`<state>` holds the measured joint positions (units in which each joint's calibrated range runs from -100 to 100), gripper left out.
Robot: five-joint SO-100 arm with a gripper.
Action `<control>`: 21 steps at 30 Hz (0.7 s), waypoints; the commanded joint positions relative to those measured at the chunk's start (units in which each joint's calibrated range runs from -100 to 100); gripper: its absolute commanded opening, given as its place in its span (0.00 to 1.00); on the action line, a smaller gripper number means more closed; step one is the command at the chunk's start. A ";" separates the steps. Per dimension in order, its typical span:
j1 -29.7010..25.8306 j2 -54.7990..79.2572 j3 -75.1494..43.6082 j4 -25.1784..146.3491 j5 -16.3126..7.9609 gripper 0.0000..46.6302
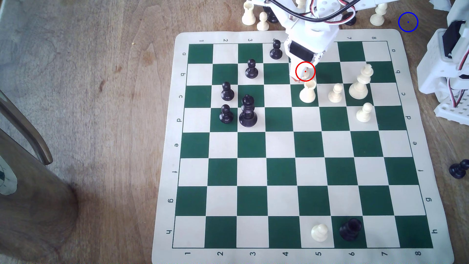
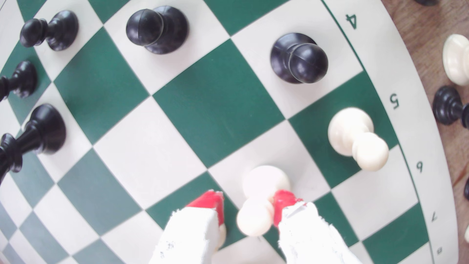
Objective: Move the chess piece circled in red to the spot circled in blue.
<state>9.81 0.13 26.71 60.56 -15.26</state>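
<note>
the gripper [image 2: 250, 210] stands open around one white pawn [image 2: 264, 200], red fingertips [image 2: 283, 203] either side. the blue-ringed spot [image 1: 408, 22] sits upper right of the exterior view, four black pawns [image 1: 251, 69] upper left.

Chess mat [image 1: 416, 76]: cream border, dark green and cream checks, dark printed numbers and letters along the edges; worktop [image 1: 101, 101] brown wood grain with darker streaks. Pawn [image 2: 264, 200] cream-white under a thin red ring [image 1: 305, 71] with red dot; the spot [image 1: 408, 22] is bare brown wood inside a thin blue ring with a blue dot. End effector [image 2: 250, 210] white with red fingertips [image 2: 210, 203]; black pawns [image 1: 251, 69] glossy, black king [image 1: 248, 111] likewise, cream king [image 1: 360, 81] matching the pawn.
</note>
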 commanded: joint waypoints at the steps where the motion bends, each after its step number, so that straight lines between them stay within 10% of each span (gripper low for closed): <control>1: 0.48 -0.64 -0.78 -0.20 0.24 0.17; 21: 2.12 -8.19 -4.86 6.35 1.56 0.00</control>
<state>10.55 -0.46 26.71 62.39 -13.94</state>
